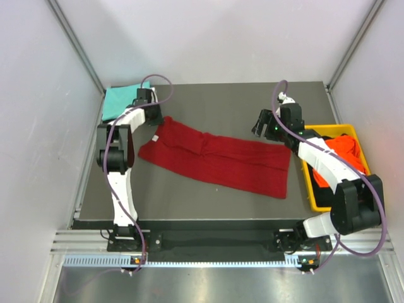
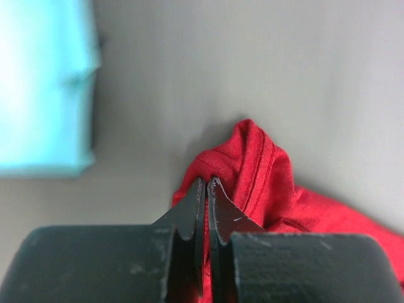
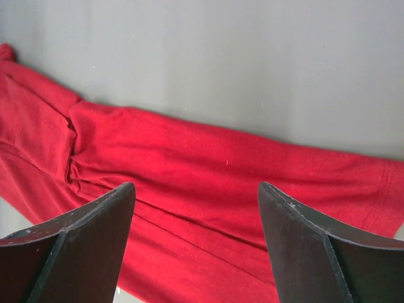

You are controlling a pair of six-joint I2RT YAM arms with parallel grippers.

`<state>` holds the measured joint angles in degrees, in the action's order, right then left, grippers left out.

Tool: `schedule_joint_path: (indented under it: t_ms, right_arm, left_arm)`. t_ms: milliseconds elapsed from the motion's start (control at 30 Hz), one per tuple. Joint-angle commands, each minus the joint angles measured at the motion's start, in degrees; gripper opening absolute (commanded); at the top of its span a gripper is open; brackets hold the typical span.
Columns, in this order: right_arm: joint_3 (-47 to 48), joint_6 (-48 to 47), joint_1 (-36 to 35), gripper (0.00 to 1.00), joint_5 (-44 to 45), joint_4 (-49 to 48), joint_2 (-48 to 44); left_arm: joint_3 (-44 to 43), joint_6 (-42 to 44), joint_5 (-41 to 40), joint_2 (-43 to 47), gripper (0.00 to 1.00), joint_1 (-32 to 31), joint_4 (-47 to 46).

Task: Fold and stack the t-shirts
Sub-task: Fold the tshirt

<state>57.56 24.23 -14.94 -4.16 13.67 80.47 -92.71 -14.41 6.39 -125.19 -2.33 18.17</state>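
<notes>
your left arm [image 1: 120, 189] and right arm [image 1: 325, 158] wearing white shells over chunky black joints, purple cables [image 1: 170, 88] looping along both, left gripper [image 2: 207, 183] and right gripper [image 3: 196, 186] showing scuffed matte black fingers [image 3: 76, 240]

One red tee [image 1: 218, 161], one teal tee [image 1: 120, 101], one orange tee [image 1: 344, 151], one black tee [image 1: 322, 194], one yellow bin [image 1: 338, 129]

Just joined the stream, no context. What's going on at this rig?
The two arms are working on the dark red t-shirt, which lies as a long creased strip across the table. The left gripper is shut at the shirt's bunched far-left corner, pinching the cloth. The right gripper is open, over the shirt's right part. A folded teal t-shirt sits at the far left corner. The orange t-shirt is in the yellow bin on the right.
</notes>
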Motion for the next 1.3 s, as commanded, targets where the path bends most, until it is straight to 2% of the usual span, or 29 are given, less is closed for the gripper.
schedule_joint_path:
  t_ms: [0,200,300,333,367,533,700,733,800,833,867,967,1133,1267]
  right_arm:
    - [3.1,1.2,-0.5,0.79,1.7,-2.6,1.3]
    - [3.8,2.8,-1.6,0.79,1.4,-3.7,3.1]
    - [4.4,2.9,-3.0,0.79,1.5,-3.1,3.8]
    - [5.1,2.9,-3.6,0.78,1.4,-2.8,4.1]
    - [5.6,2.8,-3.9,0.79,1.3,-1.5,4.5]
    - [7.5,1.6,-4.9,0.78,2.6,0.4,4.2]
    - [7.5,1.6,-5.2,0.79,3.5,-0.3,4.1]
    - [7.4,1.7,-5.2,0.79,3.6,-0.4,4.2]
    - [7.2,1.5,-5.3,0.79,3.6,-0.8,4.7]
    - [7.1,1.3,-5.2,0.79,3.6,-1.1,4.9]
    - [7.2,1.1,-5.2,0.79,3.5,-1.4,5.4]
    - [7.4,0.7,-5.2,0.79,3.5,-1.8,6.5]
    - [7.0,1.1,-5.2,0.79,2.8,-2.4,6.8]
    - [6.1,1.5,-5.4,0.79,2.4,-2.8,5.0]
  left_arm:
    - [-3.5,-3.3,7.7,-5.9,0.0,-2.3,-3.8]
    - [-10.0,-9.7,9.1,-12.2,0.0,-3.1,-11.3]
    - [-15.7,-15.2,7.0,-17.4,0.0,-3.1,-17.7]
    - [-17.4,-19.6,6.8,-19.0,0.0,-3.0,-19.8]
    - [-21.8,-21.9,6.8,-22.5,0.0,-3.0,-21.9]
    - [-34.9,-34.2,4.3,-33.0,0.0,-3.0,-23.1]
    - [-40.8,-39.1,4.7,-39.4,0.0,-3.2,-26.8]
    - [-40.9,-38.7,5.2,-39.3,0.0,-3.3,-27.7]
    - [-40.7,-36.8,6.0,-38.1,0.09,-3.7,-27.8]
    - [-40.6,-34.0,6.3,-37.3,0.15,-3.8,-27.7]
    - [-39.6,-32.4,7.4,-35.5,0.25,-4.0,-28.0]
    - [-34.6,-27.7,6.6,-29.6,0.42,-3.9,-29.5]
    - [-26.8,-21.5,1.9,-19.5,0.53,-3.8,-32.1]
    - [-25.3,-18.9,-2.4,-12.0,0.53,-3.7,-28.8]
